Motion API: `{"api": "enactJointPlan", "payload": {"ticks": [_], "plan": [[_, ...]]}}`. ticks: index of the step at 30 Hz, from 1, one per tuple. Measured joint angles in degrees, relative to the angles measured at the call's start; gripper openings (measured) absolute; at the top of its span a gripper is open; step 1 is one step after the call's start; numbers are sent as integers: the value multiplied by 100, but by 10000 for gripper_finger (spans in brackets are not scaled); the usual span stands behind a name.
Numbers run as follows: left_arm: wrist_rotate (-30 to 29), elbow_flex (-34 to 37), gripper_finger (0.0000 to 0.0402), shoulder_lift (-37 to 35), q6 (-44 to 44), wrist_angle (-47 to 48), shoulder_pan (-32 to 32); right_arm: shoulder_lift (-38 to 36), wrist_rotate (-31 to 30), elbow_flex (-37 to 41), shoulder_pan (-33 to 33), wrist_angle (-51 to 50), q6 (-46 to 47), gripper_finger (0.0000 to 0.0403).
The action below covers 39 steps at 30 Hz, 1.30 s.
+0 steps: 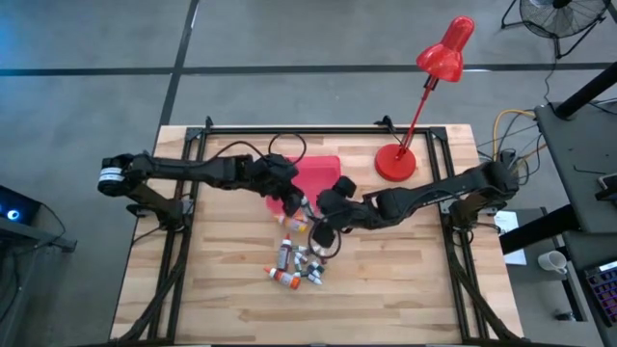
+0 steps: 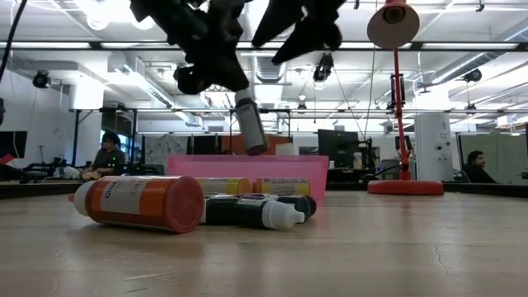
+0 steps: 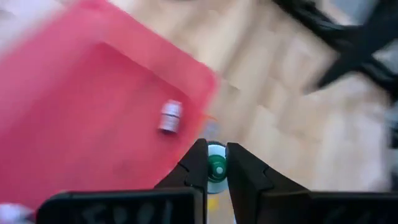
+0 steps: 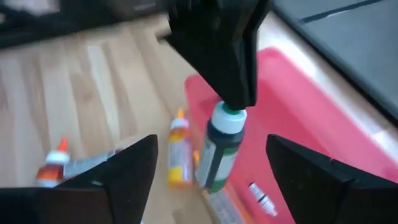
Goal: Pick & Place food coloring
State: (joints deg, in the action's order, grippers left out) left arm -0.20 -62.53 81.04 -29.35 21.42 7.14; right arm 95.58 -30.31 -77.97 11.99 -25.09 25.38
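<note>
Several tiny food coloring bottles (image 1: 294, 262) lie on their sides in a heap on the wooden table, near of the red tray (image 1: 318, 173). In the low view an orange one (image 2: 136, 202) and dark ones (image 2: 256, 212) lie before the tray (image 2: 247, 167). My left gripper (image 1: 292, 200) is over the tray's near edge, shut on a dark green bottle (image 4: 221, 152). My right gripper (image 4: 211, 140) hovers open close beside it, its fingers on either side of the bottle and apart from it. One small whitish bottle (image 3: 170, 116) lies inside the tray. My left gripper pinches the dark green bottle by its cap (image 3: 216, 167), at the bottle's top end, between its two fingertips (image 4: 233, 93). The fingers come from above, pointing down. The bottle (image 2: 250, 124) hangs below them, slightly tilted and lifted clear of table and tray.
A red desk lamp stands with its base (image 1: 395, 162) on the table's far right part. More bottles lie by the tray's near edge (image 4: 179, 155). Bare wood (image 1: 405, 280) stretches along the near side. People sit in the room behind (image 2: 107, 153).
</note>
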Motion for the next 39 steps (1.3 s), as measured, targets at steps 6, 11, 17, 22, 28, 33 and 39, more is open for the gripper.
{"api": "enactJointPlan", "payload": {"ticks": [6,11,17,22,28,33,39], "plan": [[-923,-588,16,-33,743,683,188,-395,-544,0,0,-114,12,294],[-1573,-1134,16,-38,1342,1275,256,-536,-850,17,-7,-306,16,287],[-1888,-846,16,-28,1486,1279,743,-484,-871,163,-12,-322,155,283],[-1793,-147,16,-9,1253,797,1098,-469,-874,317,-61,-154,689,282],[-1904,395,16,-27,1165,60,1194,-460,-876,383,-153,-152,812,281],[-1943,597,16,97,1137,-47,1313,-460,-876,396,-166,-151,810,281],[-1944,779,24,159,1018,-94,1436,-460,-874,428,-175,-160,787,279]]}}
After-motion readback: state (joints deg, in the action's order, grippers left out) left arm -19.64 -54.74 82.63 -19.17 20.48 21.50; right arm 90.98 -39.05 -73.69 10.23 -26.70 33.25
